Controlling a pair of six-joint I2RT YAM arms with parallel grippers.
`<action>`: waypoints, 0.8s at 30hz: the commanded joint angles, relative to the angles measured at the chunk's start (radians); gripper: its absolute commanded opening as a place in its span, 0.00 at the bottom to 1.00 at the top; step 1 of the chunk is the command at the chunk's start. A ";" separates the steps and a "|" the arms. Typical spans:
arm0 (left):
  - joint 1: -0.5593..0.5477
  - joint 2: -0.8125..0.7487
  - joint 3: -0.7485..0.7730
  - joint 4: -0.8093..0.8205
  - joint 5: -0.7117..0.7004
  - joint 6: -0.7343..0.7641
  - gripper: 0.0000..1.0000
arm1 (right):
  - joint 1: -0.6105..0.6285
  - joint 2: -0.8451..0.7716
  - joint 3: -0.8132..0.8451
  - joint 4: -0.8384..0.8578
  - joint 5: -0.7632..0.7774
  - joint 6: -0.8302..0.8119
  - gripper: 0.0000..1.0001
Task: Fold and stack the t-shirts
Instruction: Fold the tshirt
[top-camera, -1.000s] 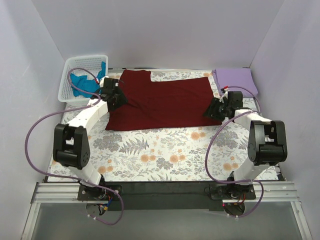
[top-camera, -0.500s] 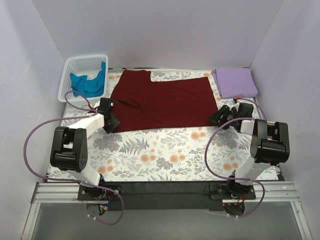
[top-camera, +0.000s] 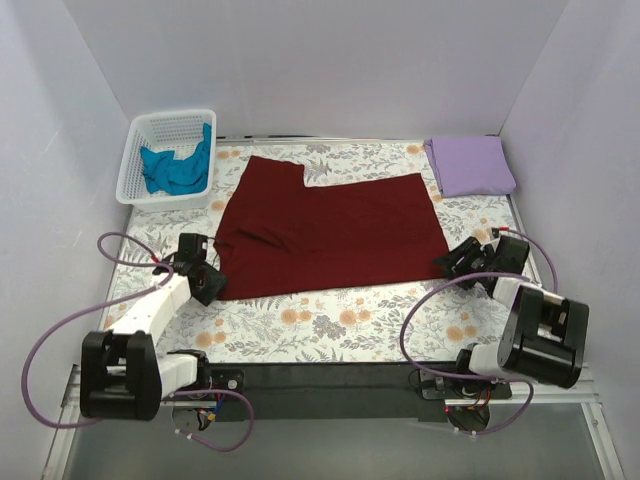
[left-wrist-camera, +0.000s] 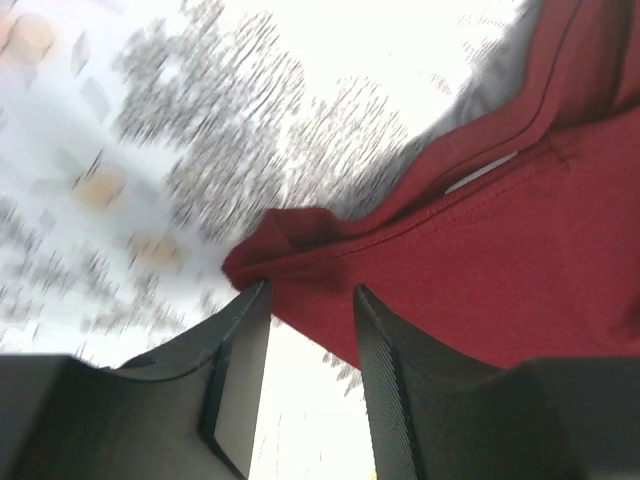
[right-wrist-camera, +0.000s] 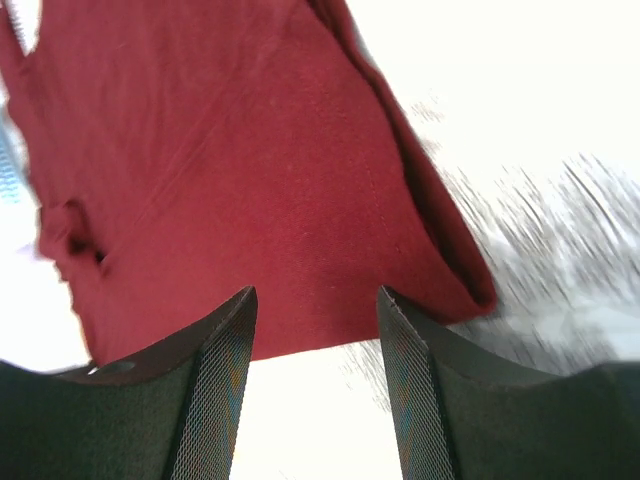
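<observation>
At the maroon t-shirt's (top-camera: 330, 225) 8 o'clock corner, left gripper (left-wrist-camera: 311, 291) sits part-open, clamping nothing (fabric lies between fingers); right gripper (right-wrist-camera: 315, 292) likewise, 4 o'clock.

maroon t-shirt (top-camera: 335, 225): we see soft matt cloth, stitched hem
basket (top-camera: 133, 165): we see white plastic lattice
floral cloth (top-camera: 330, 310): glossy printed covering

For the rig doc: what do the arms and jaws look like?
The left arm and right arm match: white links, boxy black joint housings, purple cables looping base to wrist. The jaws: two flat black plates, cross-hatched inner faces.
</observation>
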 joint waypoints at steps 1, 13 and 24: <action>0.011 -0.116 -0.017 -0.129 0.011 -0.035 0.38 | -0.020 -0.110 -0.065 -0.277 0.193 -0.091 0.59; -0.124 -0.102 0.197 -0.051 0.201 0.118 0.53 | 0.581 -0.210 0.194 -0.064 0.229 0.036 0.58; -0.230 0.206 0.296 0.096 0.206 0.224 0.49 | 0.827 0.390 0.721 0.030 0.149 0.080 0.51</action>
